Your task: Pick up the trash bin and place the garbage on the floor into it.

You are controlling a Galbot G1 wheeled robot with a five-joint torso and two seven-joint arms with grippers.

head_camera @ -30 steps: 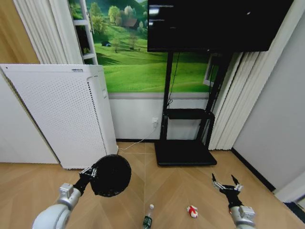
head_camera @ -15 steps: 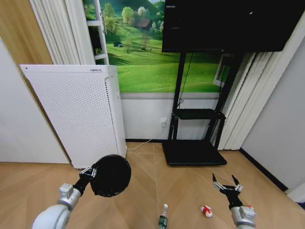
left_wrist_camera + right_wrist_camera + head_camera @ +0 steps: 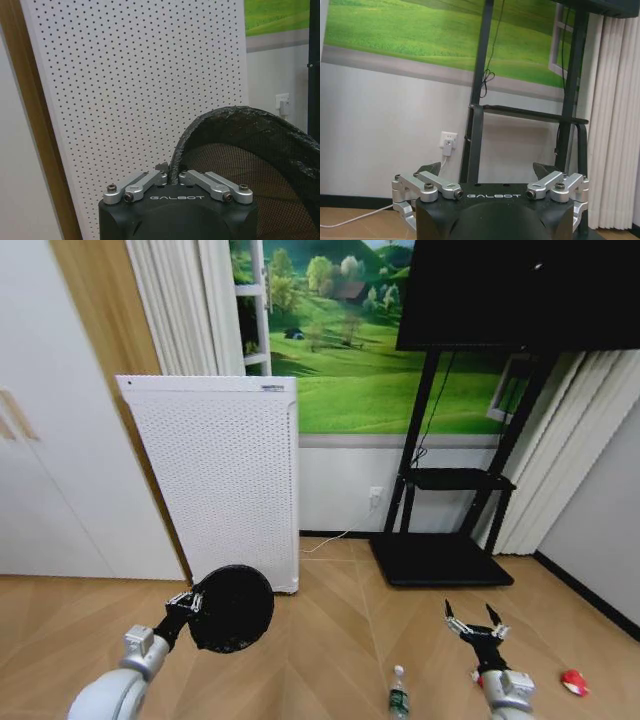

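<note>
The trash bin [image 3: 232, 608], black mesh and round, hangs above the floor at lower left with its mouth turned toward me. My left gripper [image 3: 188, 603] is shut on its rim; in the left wrist view the fingers of my left gripper [image 3: 170, 178] pinch the rim of the bin [image 3: 250, 150]. My right gripper [image 3: 475, 620] is held open and empty over the floor at lower right, its jaws spread wide in the right wrist view [image 3: 487, 170]. Of the garbage, a clear bottle [image 3: 398, 696] with a white cap lies between the arms, and a red-and-white wrapper [image 3: 573, 682] lies right of the right gripper.
A tall white perforated appliance [image 3: 222, 480] stands against the wall behind the bin. A black TV stand [image 3: 440, 560] with its screen is at the back right, a cable running to a wall socket. White cabinet doors [image 3: 60, 460] are on the left. Wooden floor lies ahead.
The whole picture has shifted to the right, so the camera has turned left. Both arms keep the same pose, and the bin stays in the left gripper.
</note>
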